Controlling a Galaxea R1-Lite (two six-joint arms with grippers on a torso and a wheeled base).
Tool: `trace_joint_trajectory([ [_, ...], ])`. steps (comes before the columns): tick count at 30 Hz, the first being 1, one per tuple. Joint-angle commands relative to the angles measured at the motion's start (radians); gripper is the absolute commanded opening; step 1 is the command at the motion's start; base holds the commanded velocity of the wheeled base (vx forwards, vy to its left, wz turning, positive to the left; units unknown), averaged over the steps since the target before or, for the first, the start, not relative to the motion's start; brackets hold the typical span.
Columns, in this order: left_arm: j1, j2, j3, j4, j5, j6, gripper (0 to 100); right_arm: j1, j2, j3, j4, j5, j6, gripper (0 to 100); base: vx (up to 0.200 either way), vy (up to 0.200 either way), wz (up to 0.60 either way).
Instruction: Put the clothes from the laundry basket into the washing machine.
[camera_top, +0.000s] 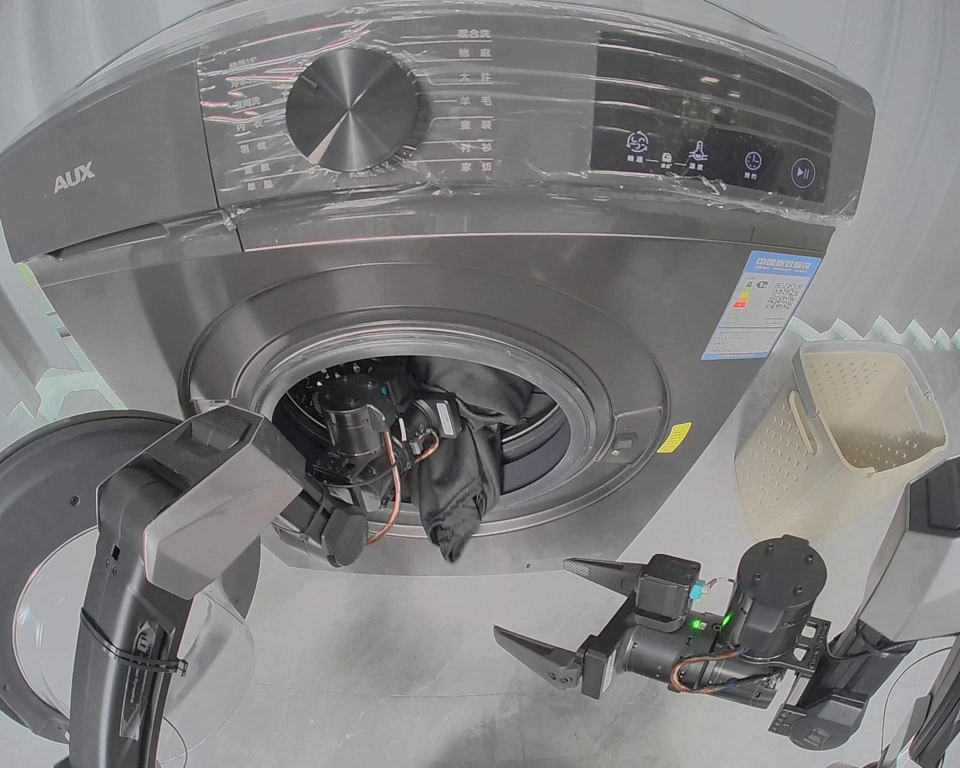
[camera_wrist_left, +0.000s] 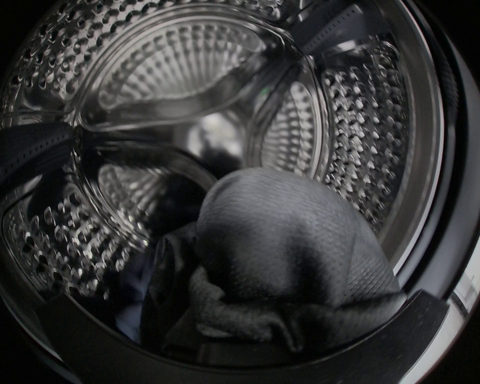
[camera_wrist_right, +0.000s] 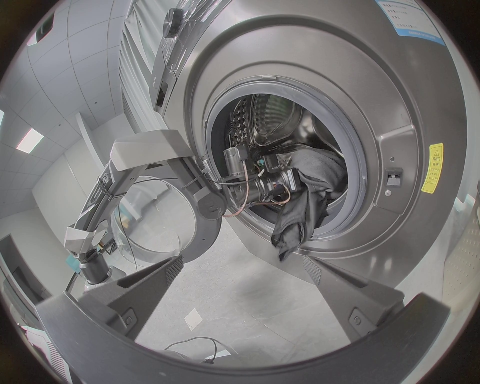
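1. Dark garment (camera_top: 462, 470): draped over the washing machine (camera_top: 480, 270) opening, partly in the drum (camera_wrist_left: 150, 75), tail hanging outside.
2. Your left hand (camera_top: 440, 418): in the opening against the garment; grip cannot be told.
3. Your right hand (camera_top: 531, 598): released, low before the machine.
4. Laundry basket (camera_top: 780, 460): beside the machine, on your right.

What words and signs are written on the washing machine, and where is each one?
Drawer panel: a brand logo in pale letters, which I leave unquoted.
Around the dial: columns of characters under plastic wrap, too blurred.
Touch panel: icons with tiny captions, unreadable.
Blue-topped label: tiny print and a square code, unreadable.
Yellow sticker: warning sign, print too small.
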Motion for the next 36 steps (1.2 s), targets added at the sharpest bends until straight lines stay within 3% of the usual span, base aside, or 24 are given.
trace_joint_trajectory([
  [1,0.029,0.017,-0.1,-0.012,0.028,-0.009,0,0.0,0.001,-0.001,0.0,0.001,0.001,100,0.0,0.0,0.0],
  [5,0.033,0.017,-0.146,-0.02,0.054,-0.031,0,0.0,0.001,0.0,0.0,0.001,0.001,100,0.0,0.0,0.0],
  [9,0.032,0.017,-0.129,-0.027,0.054,-0.032,0,0.002,0.001,0.0,0.0,0.001,0.001,100,0.0,0.0,0.0],
  [10,0.032,0.017,-0.129,-0.027,0.054,-0.032,100,0.002,0.001,0.0,0.0,0.001,0.001,100,0.0,0.0,0.0],
  [15,0.027,-0.007,-0.048,-0.021,0.039,-0.037,100,0.0,-0.001,0.002,0.0,0.001,-0.001,100,0.0,0.0,0.0],
  [18,0.013,-0.064,0.073,-0.011,0.008,-0.034,100,0.002,0.001,0.0,0.0,0.001,-0.001,100,0.0,0.0,0.0],
  [19,-0.007,-0.093,0.153,-0.012,-0.021,-0.026,100,0.002,0.001,0.002,0.0,0.001,-0.001,100,0.0,0.0,0.0],
  [23,-0.041,-0.122,0.223,-0.02,-0.028,-0.009,100,0.004,0.001,0.002,0.0,0.001,0.001,100,0.0,0.0,0.0],
  [28,-0.064,-0.119,0.269,-0.014,-0.056,0.021,100,0.011,0.001,0.0,0.0,-0.001,0.003,100,0.0,0.0,0.0],
  [36,-0.056,-0.05,0.248,-0.017,-0.056,0.034,100,0.011,-0.002,0.0,-0.002,-0.001,0.001,100,0.0,0.0,0.0],
])
